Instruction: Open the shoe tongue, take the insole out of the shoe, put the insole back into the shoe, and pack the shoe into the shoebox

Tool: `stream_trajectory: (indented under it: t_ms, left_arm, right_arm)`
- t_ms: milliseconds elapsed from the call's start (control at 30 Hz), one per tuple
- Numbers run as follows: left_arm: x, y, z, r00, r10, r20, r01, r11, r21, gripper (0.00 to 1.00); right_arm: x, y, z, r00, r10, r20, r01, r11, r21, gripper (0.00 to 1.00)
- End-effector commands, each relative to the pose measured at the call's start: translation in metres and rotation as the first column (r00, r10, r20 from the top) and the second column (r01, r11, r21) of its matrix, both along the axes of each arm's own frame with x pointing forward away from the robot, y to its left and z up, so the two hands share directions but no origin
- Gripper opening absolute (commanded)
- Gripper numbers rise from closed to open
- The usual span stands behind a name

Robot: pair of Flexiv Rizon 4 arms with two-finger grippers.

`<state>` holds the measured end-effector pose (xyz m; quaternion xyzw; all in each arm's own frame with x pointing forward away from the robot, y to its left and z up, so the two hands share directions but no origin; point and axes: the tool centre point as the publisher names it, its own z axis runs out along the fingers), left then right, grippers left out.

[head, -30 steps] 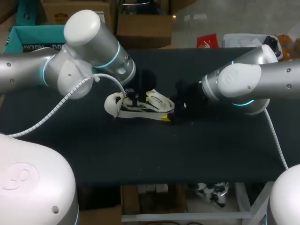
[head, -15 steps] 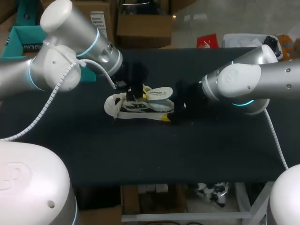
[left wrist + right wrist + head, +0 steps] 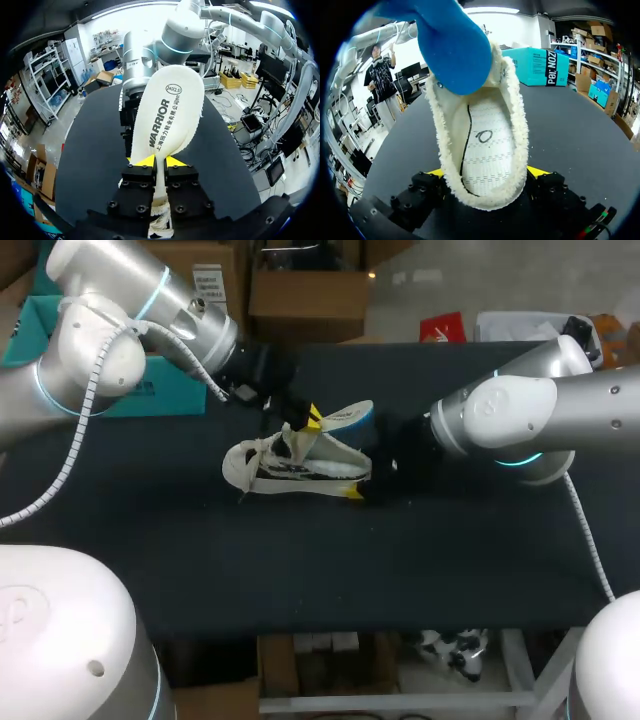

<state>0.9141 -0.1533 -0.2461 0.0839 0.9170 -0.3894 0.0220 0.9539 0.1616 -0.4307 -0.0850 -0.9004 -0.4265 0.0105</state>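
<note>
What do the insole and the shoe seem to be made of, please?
The insole looks like cream woven cloth on top, edges frayed, with a blue matte underside, probably foam. The shoe seems off-white canvas; its rim is fuzzy.

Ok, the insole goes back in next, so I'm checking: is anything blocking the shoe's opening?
Nothing visible does. The shoe lies open, its inside bare where the right wrist view shows it; the right hand clamps the heel from outside. The insole, held by the left hand, hangs above the opening.
</note>
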Motion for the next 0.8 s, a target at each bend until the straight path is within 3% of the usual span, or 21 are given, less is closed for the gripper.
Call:
stream_trajectory:
  t_ms: [33,67,100,467,800]
  left_arm:
    - [-0.002,0.000,0.008,0.999,-0.039,-0.017,0.038,0.998,-0.055,0.00]
    - [-0.004,-0.003,0.012,0.999,-0.050,-0.020,0.049,0.997,-0.067,0.00]
    - [-0.006,-0.004,0.015,0.998,-0.056,-0.021,0.054,0.996,-0.077,0.00]
    - [-0.021,-0.013,0.044,0.989,-0.142,-0.050,0.130,0.973,-0.192,0.00]
    - [-0.035,0.006,0.074,0.980,-0.193,-0.052,0.170,0.941,-0.292,0.00]
  right_arm:
    - [-0.001,-0.007,-0.001,1.000,0.000,-0.007,0.000,1.000,-0.011,0.17]
    - [-0.001,-0.010,-0.001,1.000,-0.003,-0.011,0.003,1.000,-0.015,0.49]
    - [-0.001,-0.012,0.000,1.000,-0.003,-0.011,0.003,1.000,-0.016,1.00]
    - [-0.006,-0.049,0.019,0.999,-0.027,-0.031,0.024,0.994,-0.103,1.00]
    - [-0.006,-0.079,0.071,0.999,-0.029,-0.033,0.018,0.960,-0.279,1.00]
